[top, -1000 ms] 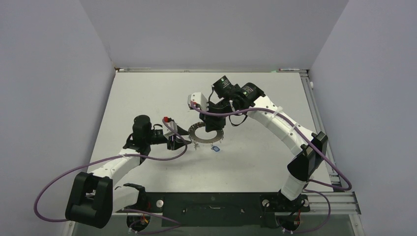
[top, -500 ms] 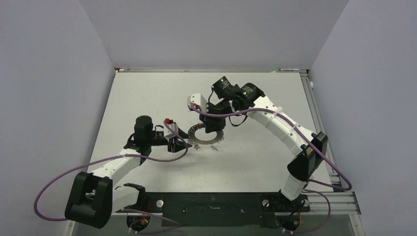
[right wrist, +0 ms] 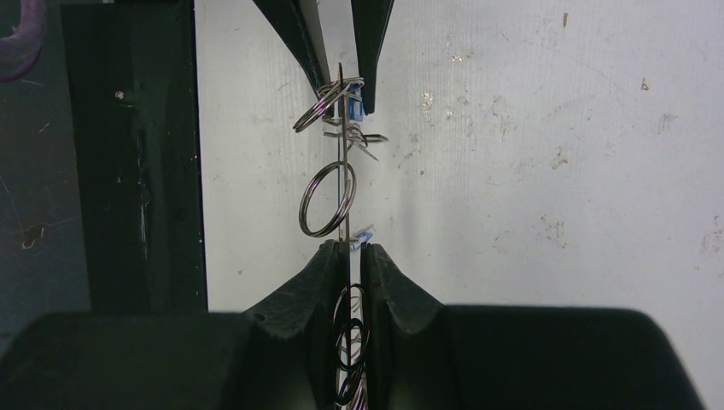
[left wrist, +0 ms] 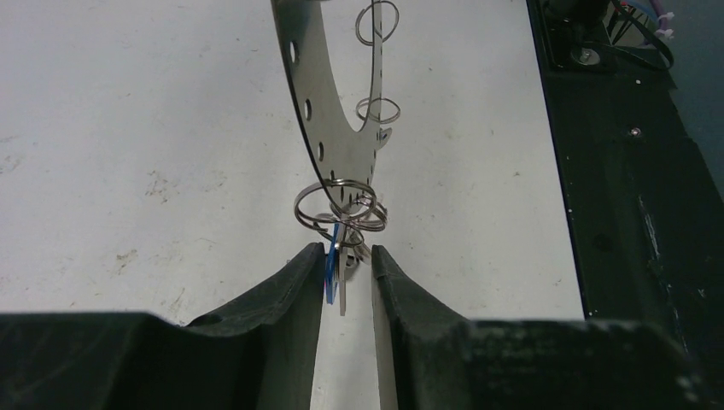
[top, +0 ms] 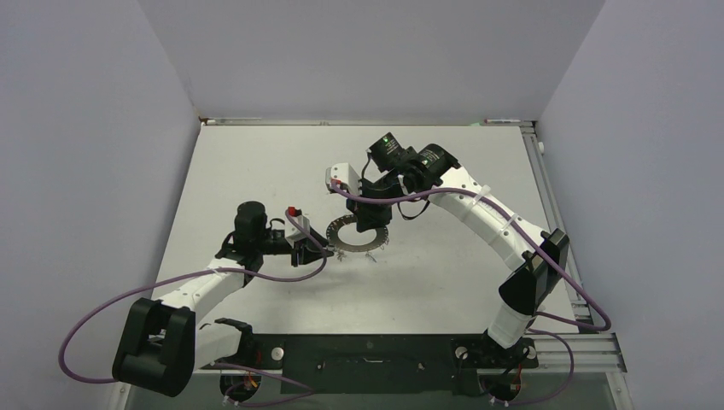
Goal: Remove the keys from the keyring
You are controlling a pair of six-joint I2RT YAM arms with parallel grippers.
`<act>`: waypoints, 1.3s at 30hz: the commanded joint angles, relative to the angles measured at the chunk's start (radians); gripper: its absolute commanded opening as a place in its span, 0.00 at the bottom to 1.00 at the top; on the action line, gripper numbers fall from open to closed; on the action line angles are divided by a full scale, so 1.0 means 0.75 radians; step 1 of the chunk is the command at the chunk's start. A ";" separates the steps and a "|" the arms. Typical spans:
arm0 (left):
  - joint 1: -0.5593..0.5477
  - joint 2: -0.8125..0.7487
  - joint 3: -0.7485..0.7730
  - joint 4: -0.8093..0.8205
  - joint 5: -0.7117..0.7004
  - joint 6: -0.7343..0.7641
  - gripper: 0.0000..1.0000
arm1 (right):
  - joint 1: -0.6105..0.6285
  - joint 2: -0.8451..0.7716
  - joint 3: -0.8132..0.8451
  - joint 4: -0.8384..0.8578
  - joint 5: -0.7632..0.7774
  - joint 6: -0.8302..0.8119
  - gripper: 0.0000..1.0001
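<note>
Black plastic, item 1: my left gripper (left wrist: 344, 282), reaching in from the left side of the table. The jaws are narrow but not closed, and a slit of white shows between them. Its fingers (left wrist: 286, 299) stand one on each side of the keys.

Item 2: keys (left wrist: 335, 272). One has a blue head, with at least one thin silvery blade beside it, and they hang together in that slit. The blue one lies against or just beside one finger's inner face; I cannot tell which. The other finger stands apart from them.

Item 3: split rings (left wrist: 340, 205). A tangle of small wire loops sits just above the keys, joining them to the rim of the keyring. Single loops hang further along the same rim.

Item 4: keyring (left wrist: 329, 128). It is a flat grey metal band with small holes along its edge and a large central hole. From above, the keyring (top: 357, 235) sits between my two grippers, near the table's middle.

Item 5: my right gripper (right wrist: 347, 256). It is closed tight on the keyring's band, which its own camera sees edge-on. It grips the rim a short way from my left gripper.

Item 6: table (top: 256, 171), white and scuffed.

Item 7: base plate (top: 367, 350), black, along the near edge.

Item 8: cable (top: 102, 316), purple, looping off my left arm.
</note>
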 commanded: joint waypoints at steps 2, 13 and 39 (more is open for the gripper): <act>-0.007 -0.006 0.054 -0.049 0.072 0.030 0.23 | 0.007 -0.076 0.059 0.022 -0.036 -0.023 0.05; 0.004 -0.008 0.098 -0.060 0.050 -0.089 0.00 | -0.019 -0.094 0.036 0.035 -0.046 -0.020 0.05; -0.001 -0.034 0.427 -0.773 -0.449 0.108 0.00 | -0.270 -0.179 -0.677 0.738 -0.269 0.218 0.06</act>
